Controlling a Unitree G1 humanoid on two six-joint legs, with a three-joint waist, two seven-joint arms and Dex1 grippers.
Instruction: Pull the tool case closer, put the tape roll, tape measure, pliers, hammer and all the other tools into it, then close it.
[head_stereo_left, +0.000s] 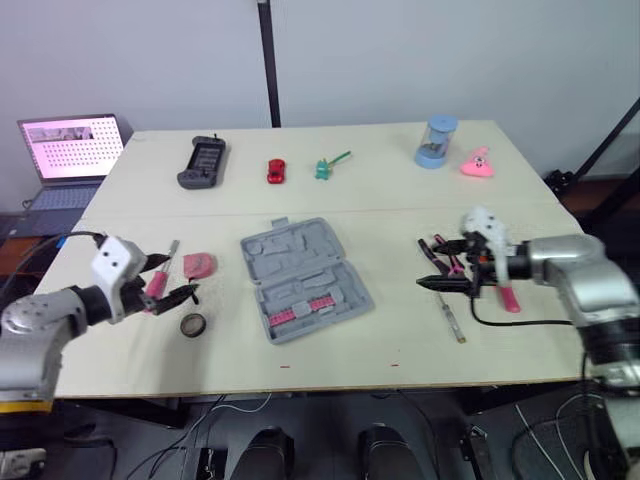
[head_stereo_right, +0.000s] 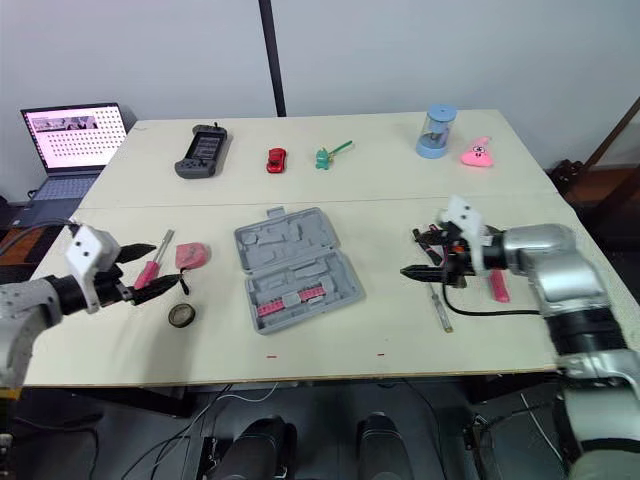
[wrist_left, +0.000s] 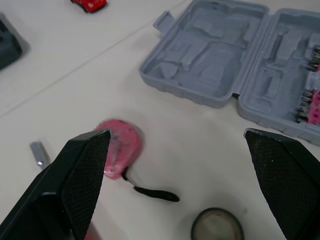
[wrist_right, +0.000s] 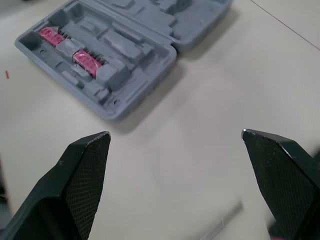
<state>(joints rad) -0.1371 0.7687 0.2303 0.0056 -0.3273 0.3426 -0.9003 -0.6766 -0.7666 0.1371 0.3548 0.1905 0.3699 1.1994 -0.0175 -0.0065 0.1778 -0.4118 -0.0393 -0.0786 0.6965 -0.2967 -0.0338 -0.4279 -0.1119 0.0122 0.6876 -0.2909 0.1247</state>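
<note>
We see the case (head_stereo_left: 305, 280) lying open in the middle of the bench (head_stereo_left: 400, 200). The left end effector (head_stereo_left: 172, 280), released, hovers at its 9 o'clock (beside tape measure (head_stereo_left: 199, 265) and tape roll (head_stereo_left: 193, 325)). The right end effector (head_stereo_left: 432, 265), also released, is at 3 o'clock.

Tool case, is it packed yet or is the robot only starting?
Only starting. The tool case lies open, holding just pink bits. The left gripper and right gripper are open and empty. The tape roll, tape measure and other tools lie on the table; closing comes last.
</note>
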